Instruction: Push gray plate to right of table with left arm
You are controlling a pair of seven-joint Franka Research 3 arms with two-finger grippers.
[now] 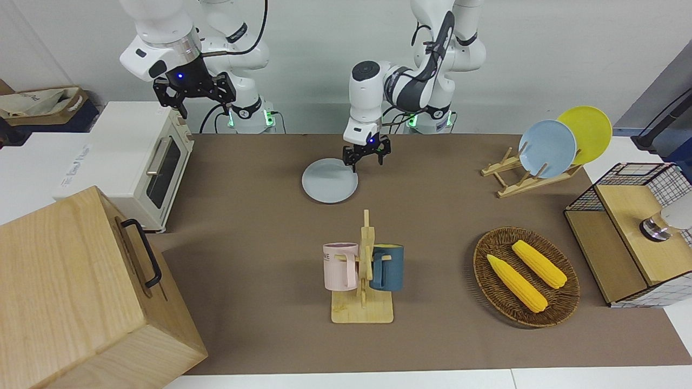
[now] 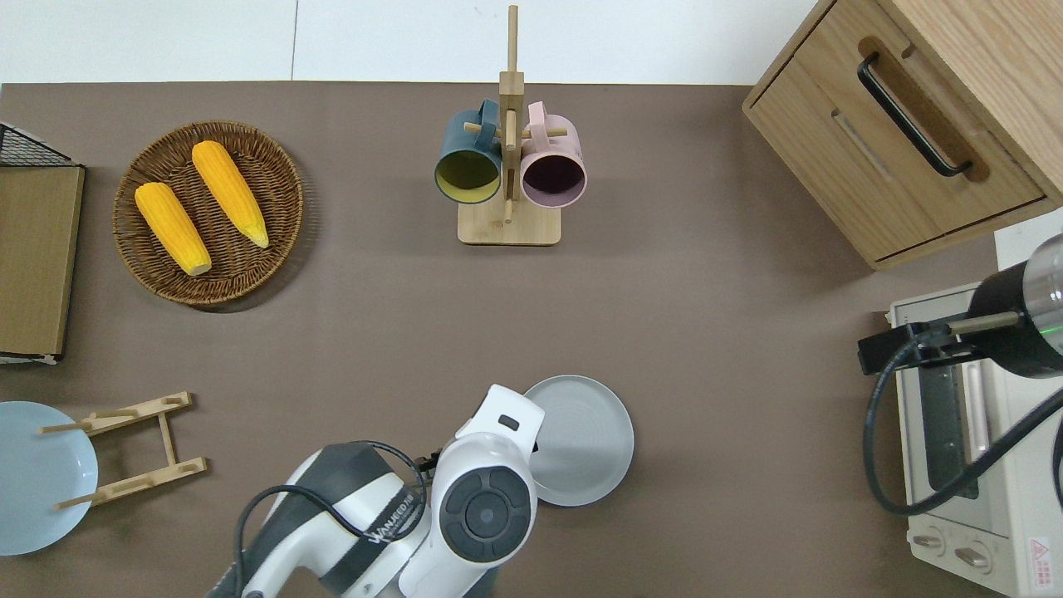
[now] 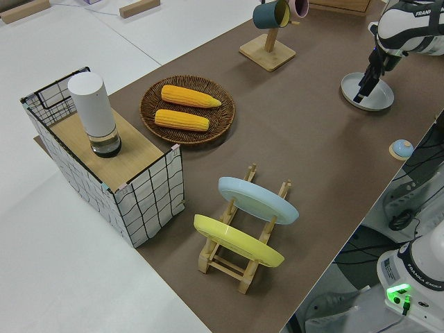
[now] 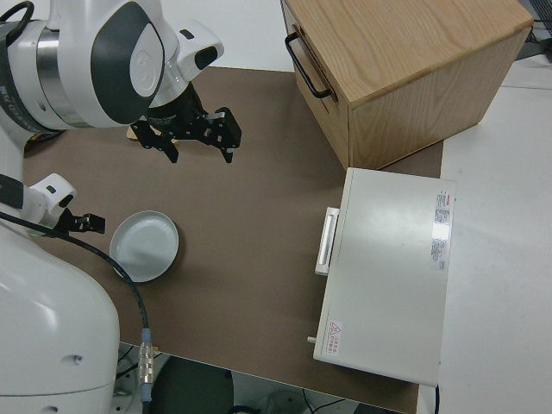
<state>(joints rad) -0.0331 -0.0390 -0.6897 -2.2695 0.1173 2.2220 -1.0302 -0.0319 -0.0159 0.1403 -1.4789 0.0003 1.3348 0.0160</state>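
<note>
The gray plate (image 1: 330, 187) lies flat on the brown table (image 1: 259, 237), near the robots' edge; it also shows in the overhead view (image 2: 585, 440), the left side view (image 3: 371, 97) and the right side view (image 4: 147, 246). My left gripper (image 1: 367, 158) is open and empty, fingers pointing down above the table by the plate's rim on the side toward the left arm's end of the table. In the overhead view the arm's wrist (image 2: 486, 507) hides it. It also shows in the left side view (image 3: 363, 84). My right gripper (image 1: 194, 94) is open and parked.
A mug rack (image 1: 363, 275) with a pink and a dark blue mug stands farther from the robots than the plate. A toaster oven (image 1: 140, 162) and a wooden cabinet (image 1: 81, 292) fill the right arm's end. A corn basket (image 1: 525, 276), a plate rack (image 1: 546, 151) and a wire shelf (image 1: 627, 232) stand at the left arm's end.
</note>
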